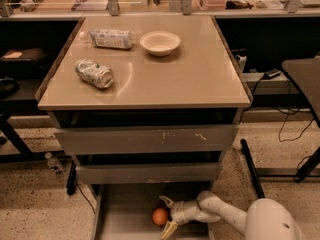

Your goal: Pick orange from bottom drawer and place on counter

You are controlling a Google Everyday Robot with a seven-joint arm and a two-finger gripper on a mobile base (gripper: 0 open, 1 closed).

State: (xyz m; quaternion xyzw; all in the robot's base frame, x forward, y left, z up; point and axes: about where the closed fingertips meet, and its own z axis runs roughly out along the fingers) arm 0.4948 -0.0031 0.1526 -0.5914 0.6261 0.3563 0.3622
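Observation:
The orange (160, 216) lies on the flat grey floor of the open bottom drawer (125, 219), near the middle. My gripper (167, 215) reaches in from the right, low in the drawer. It is open, one finger behind the orange and the other in front, with the fruit between the fingertips (169, 229). The counter (190, 69) is the tan top of the cabinet above.
On the counter stand a white bowl (160, 43), a crushed can (94, 73) lying on its side and a plastic bottle on its side. Two wider grey drawers (145, 140) overhang the bottom drawer. Black table legs and cables stand to the right.

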